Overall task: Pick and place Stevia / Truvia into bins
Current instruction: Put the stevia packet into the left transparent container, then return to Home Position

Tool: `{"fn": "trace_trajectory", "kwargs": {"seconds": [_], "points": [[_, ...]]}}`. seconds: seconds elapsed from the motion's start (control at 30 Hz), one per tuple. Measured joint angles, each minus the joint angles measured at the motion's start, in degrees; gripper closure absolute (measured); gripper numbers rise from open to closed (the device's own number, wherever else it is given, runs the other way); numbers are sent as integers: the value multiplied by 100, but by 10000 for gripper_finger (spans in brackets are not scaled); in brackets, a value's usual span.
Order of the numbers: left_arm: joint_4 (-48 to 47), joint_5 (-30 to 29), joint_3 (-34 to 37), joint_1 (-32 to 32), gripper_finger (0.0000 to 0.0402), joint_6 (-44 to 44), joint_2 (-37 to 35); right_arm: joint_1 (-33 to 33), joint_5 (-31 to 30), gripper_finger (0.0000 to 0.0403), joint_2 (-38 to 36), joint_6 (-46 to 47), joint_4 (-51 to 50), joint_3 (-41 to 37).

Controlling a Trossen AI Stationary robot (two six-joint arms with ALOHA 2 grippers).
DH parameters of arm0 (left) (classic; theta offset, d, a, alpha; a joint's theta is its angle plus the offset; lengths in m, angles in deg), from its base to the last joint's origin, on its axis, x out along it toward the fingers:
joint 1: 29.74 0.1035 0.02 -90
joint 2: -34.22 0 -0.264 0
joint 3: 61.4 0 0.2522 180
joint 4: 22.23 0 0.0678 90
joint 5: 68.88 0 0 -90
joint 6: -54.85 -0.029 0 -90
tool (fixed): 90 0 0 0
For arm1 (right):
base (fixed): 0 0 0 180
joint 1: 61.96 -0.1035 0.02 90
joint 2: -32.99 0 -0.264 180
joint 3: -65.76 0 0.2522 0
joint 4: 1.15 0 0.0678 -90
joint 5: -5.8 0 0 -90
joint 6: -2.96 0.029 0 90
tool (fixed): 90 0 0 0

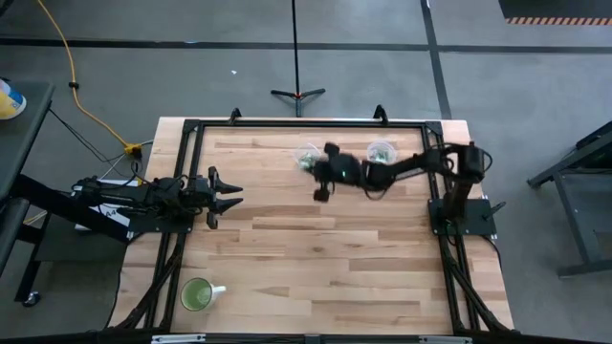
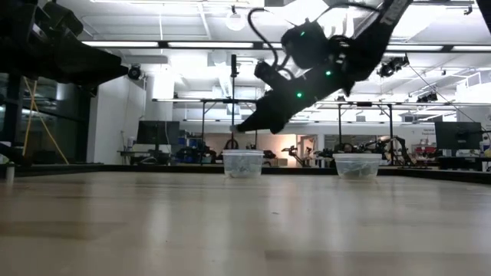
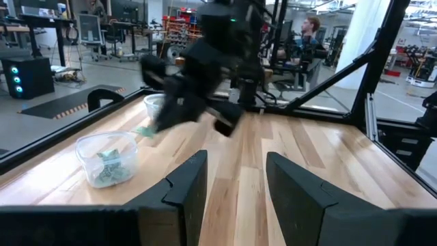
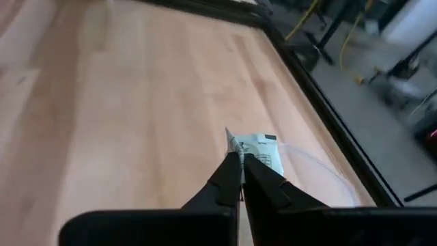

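My right gripper [image 1: 309, 164] reaches out from the table's right side. It hangs in the air above the left of two clear cups [image 2: 242, 163], shut on a small pale green and white sachet [image 4: 263, 152]. The other cup [image 2: 357, 165] stands to its right near the far edge. Both cups hold sachets, and one cup [image 3: 106, 158] shows them through its wall. My left gripper [image 1: 229, 196] waits open at the table's left side, its fingers [image 3: 188, 184] apart and touching nothing. My right gripper pinches the sachet by one edge [image 4: 247, 154] between its two fingertips, slanting down from the table's right. The sachet is lifted clear and sticks out past the fingertips. The faint rim of a cup [image 4: 321, 171] shows below it.
A green-filled mug with a white handle [image 1: 198, 294] stands near the table's near left corner. A black frame [image 1: 306, 122] runs around the table top. Bare wood lies between the arms. A person [image 3: 308, 31] shows in the room beyond the table.
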State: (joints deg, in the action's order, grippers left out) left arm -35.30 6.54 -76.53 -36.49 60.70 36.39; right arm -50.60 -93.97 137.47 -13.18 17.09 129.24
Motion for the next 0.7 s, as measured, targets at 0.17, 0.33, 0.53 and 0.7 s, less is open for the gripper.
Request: {"fn": "trace_trajectory", "kwargs": {"seconds": [0.17,0.33,0.53,0.7], "points": [[0,-1,-1,-1,215,0,0,769,838,400,43,450,-771,450],[0,-1,0,-1,215,0,0,1107,932,378,44,559,-1654,914],[0,-1,-1,-1,215,0,0,1197,1316,320,44,562,-1764,1129],[0,-3,-1,-1,215,0,0,1200,1670,267,-109,955,-1983,1252]]}}
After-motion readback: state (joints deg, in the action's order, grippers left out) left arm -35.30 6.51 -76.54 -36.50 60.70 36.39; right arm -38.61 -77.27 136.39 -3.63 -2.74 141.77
